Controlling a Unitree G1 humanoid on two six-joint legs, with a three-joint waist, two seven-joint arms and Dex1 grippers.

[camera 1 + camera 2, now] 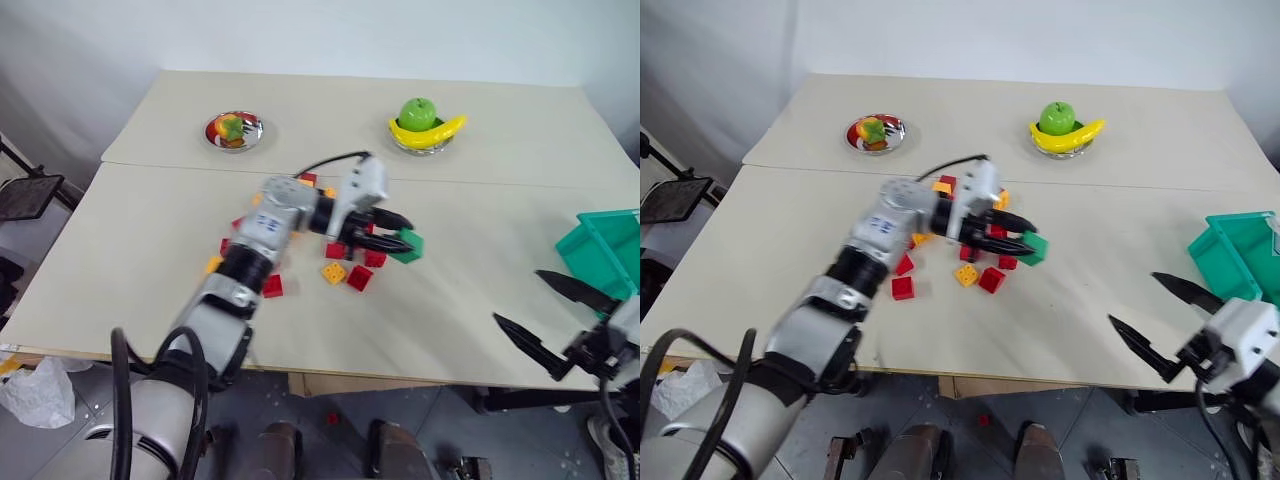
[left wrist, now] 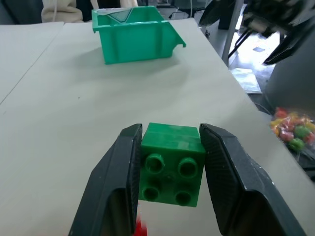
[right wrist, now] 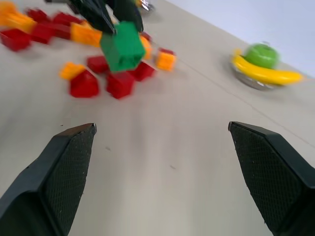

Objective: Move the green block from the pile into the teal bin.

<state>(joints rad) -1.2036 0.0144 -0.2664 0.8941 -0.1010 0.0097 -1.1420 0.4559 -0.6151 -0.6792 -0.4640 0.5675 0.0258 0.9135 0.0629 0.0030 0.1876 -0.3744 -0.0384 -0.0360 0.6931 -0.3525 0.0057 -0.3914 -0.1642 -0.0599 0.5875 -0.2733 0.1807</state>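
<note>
— What do you have at the left of the surface (image 1: 150, 250)?
— You see a small metal bowl (image 1: 233, 130) with fruit pieces at the far left side. Nearer the middle lies the pile (image 1: 340, 262) of red, orange and yellow bricks, scattered loosely.

— And your left pincer (image 1: 398, 232)?
— It reaches across over the right edge of the pile, fingers clamped on the green block (image 1: 408, 246). In the left wrist view you see the block (image 2: 171, 163) squeezed between the two black fingers (image 2: 115, 191), studs facing the camera, lifted clear of the surface.

— What lies beyond it?
— A glass dish with a green apple (image 1: 418, 113) and a banana (image 1: 430, 132) sits at the far side, right of the middle.

— And the right side?
— The teal bin (image 1: 605, 250) stands at your right edge, well apart from the block. Your right pincer (image 1: 545, 320) hangs off the near right edge with its fingers spread wide, holding nothing.
</note>
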